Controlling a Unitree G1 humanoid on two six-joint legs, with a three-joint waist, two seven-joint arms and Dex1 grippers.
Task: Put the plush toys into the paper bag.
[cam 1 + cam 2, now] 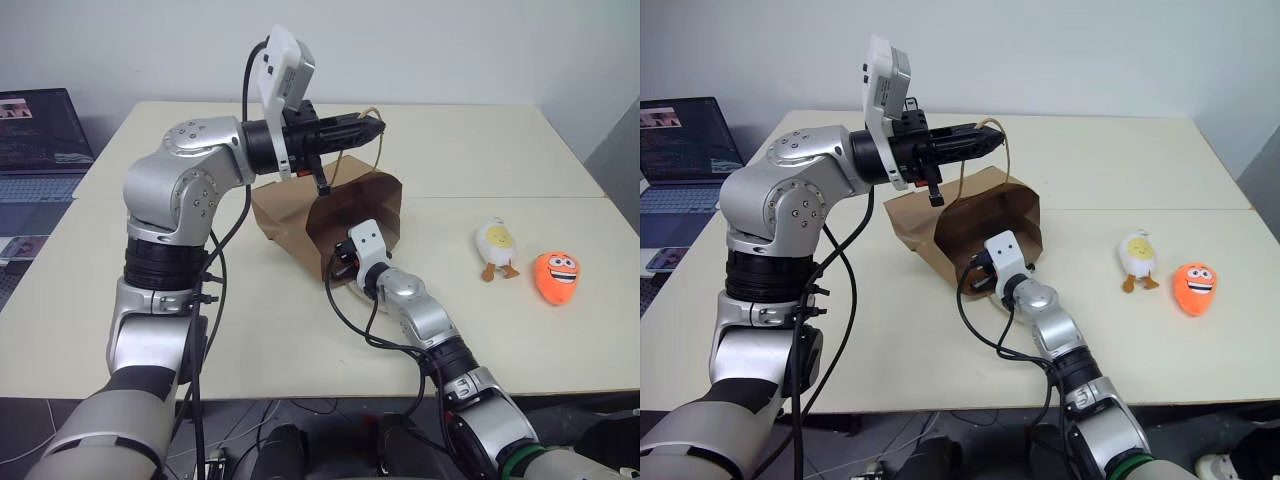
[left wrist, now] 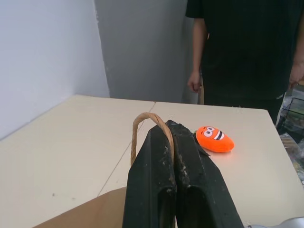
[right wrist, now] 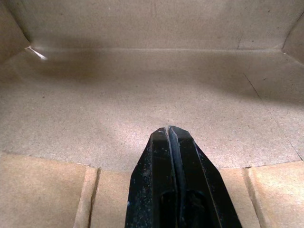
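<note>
- Nearest you in the left eye view is your right gripper (image 1: 343, 262), its fingers pressed together with nothing between them, reaching into the mouth of the paper bag (image 1: 290, 215), which lies on its side on the table (image 1: 100, 300) with the opening turned toward you.
- Above the bag, your left gripper (image 1: 375, 126) points level, fingers clamped on the bag's handle (image 1: 379, 135) — the cord loop lifted clear of the bag's upper edge.
- Right of the bag, well apart from it, you have the white plush toy (image 1: 496, 245) lying on the table, and the orange plush toy (image 1: 557, 277) just beyond it, farther from the bag.
- Far left of the bag, a laptop (image 1: 40, 135) sits off the table's edge.
- Left wrist view: your closed fingers (image 2: 156, 175) pinch the tan loop; past the bag the orange toy lies on the table, and a person in black (image 2: 242, 47) stands at the far edge.
- Right wrist view: your fingers (image 3: 178, 180) meet tip to tip, empty, inside the bag — brown paper walls all round.
</note>
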